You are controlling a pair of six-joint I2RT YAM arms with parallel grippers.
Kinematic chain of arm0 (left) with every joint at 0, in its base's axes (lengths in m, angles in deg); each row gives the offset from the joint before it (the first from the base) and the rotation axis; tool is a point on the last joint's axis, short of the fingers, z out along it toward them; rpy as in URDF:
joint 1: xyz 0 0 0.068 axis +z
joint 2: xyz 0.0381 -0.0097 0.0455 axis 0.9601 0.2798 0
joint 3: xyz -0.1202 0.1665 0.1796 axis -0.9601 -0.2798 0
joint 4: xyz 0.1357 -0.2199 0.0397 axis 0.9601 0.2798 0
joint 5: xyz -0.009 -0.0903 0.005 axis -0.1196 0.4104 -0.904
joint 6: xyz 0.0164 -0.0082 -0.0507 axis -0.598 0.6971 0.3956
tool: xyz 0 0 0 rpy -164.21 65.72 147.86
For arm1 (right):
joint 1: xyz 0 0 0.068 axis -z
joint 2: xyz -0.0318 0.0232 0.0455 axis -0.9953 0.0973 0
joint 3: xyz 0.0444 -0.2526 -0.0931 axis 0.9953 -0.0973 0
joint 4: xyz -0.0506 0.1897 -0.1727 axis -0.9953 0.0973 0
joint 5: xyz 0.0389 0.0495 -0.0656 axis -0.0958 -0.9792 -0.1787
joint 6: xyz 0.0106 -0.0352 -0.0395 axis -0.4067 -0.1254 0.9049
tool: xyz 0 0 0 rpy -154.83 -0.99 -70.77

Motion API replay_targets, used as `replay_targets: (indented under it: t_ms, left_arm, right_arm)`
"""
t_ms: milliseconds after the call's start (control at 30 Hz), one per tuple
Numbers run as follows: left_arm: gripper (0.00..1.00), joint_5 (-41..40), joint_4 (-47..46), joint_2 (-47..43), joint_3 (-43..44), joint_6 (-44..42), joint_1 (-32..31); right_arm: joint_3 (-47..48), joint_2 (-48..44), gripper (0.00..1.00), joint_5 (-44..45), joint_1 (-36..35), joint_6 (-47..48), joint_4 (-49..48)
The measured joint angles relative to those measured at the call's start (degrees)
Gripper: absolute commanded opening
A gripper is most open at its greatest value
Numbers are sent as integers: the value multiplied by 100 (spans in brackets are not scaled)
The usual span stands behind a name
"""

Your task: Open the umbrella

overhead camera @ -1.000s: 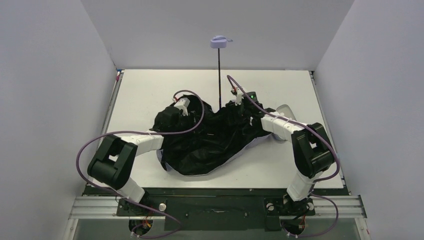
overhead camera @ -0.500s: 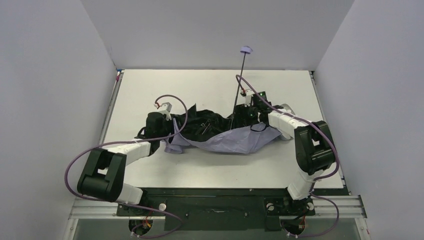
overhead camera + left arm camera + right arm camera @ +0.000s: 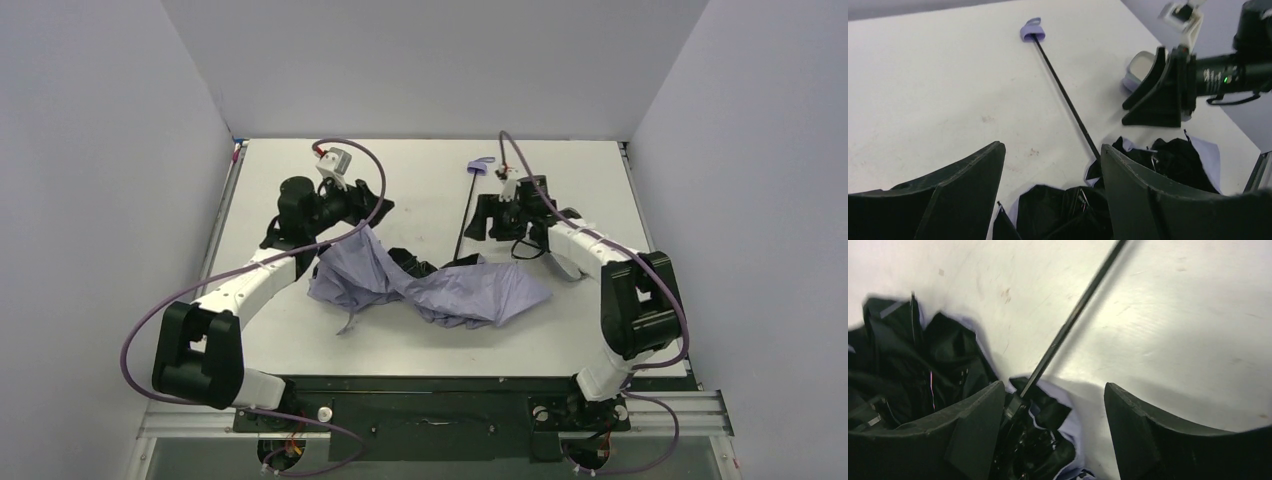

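Umbrella: collapsed, a crumpled lilac heap on the mid table.
Shaft: slants from the heap to the far handle.
Left gripper: jaws apart, empty, by the heap's left end.
Right gripper: jaws apart; shaft lies beyond the fingertips, not touched.

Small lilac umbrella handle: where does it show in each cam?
Top external: small lilac umbrella handle sits in the upper middle, right of centre.
Left wrist: near the top edge, left of centre.
Right wrist: not in it.
Shared landmark: the thin black shaft shows in all three.
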Motion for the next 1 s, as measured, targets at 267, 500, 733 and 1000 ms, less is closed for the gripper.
replay_targets:
  t_ms: [267, 500, 733, 1000]
  left_arm:
    - [70, 26, 627, -271, -487, -614, 2]
    - [71, -26, 885, -614, -393, -992, 2]
    - [75, -72, 1095, -629, -269, -1169, 11]
    - [93, -118, 1458, -713, -146, -1202, 205]
  right_arm:
    - [962, 629, 63, 184, 503, -1672, -361]
    - [1318, 1727, 61, 321, 396, -2586, -638]
    - [1491, 2334, 51, 310, 262, -3145, -844]
    - [2068, 3101, 8, 70, 24, -3711, -1486]
